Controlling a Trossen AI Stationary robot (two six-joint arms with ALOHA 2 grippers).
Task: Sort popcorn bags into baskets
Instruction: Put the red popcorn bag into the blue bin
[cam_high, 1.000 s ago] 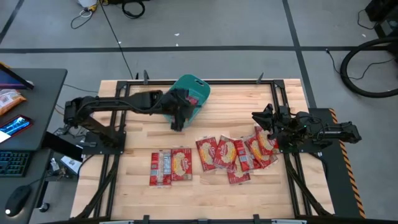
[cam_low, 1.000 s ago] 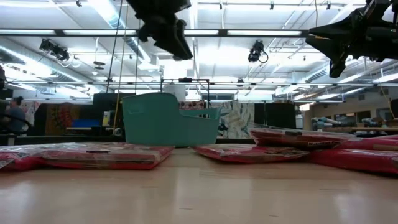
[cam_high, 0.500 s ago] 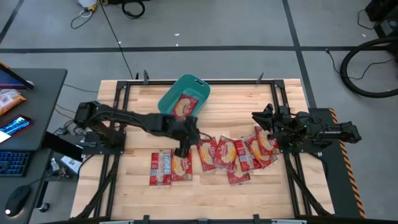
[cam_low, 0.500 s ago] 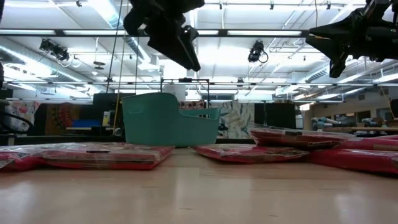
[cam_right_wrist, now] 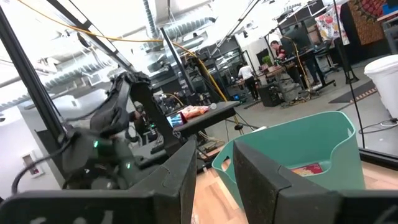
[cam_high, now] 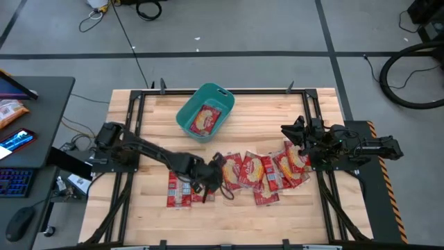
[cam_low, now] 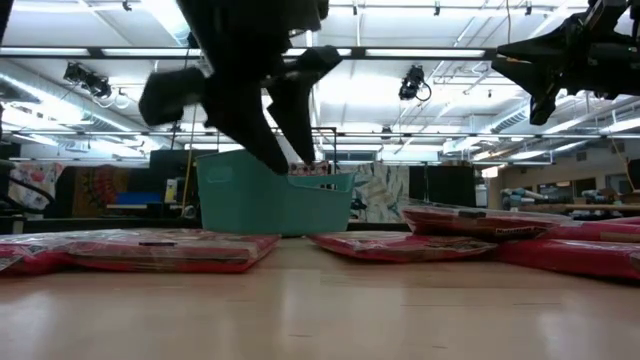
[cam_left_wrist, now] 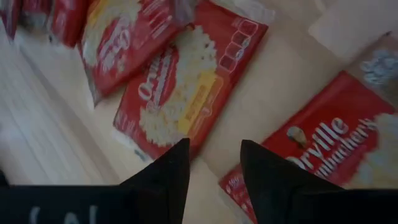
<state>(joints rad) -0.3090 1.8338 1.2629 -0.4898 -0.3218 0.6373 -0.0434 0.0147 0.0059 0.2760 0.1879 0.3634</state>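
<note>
Popcorn bags (cam_high: 189, 187) lie in the lower centre of the high view, a pair at the left and a fanned, overlapping cluster (cam_high: 263, 172) running to the right. Your left gripper (cam_high: 216, 179) sits low between the pair and the cluster, and its fingers (cam_left_wrist: 168, 177) are spread a little with nothing between them; in the left wrist view they point at a single red bag (cam_left_wrist: 186, 93) lying flat on the table (cam_high: 139, 212). Come down on one edge of that bag only, since neighbours overlap it and a careless pinch would likely drag two. Keep the fingers square to the edge before you close.

Upper centre of the high view, the teal basket (cam_high: 186, 119) holds one bag (cam_high: 205, 119) lying flat on its floor, with plenty of room left.

At the right of the frame, your right gripper (cam_high: 293, 133) waits above the far end of the cluster, fingers slightly parted and empty.
</note>
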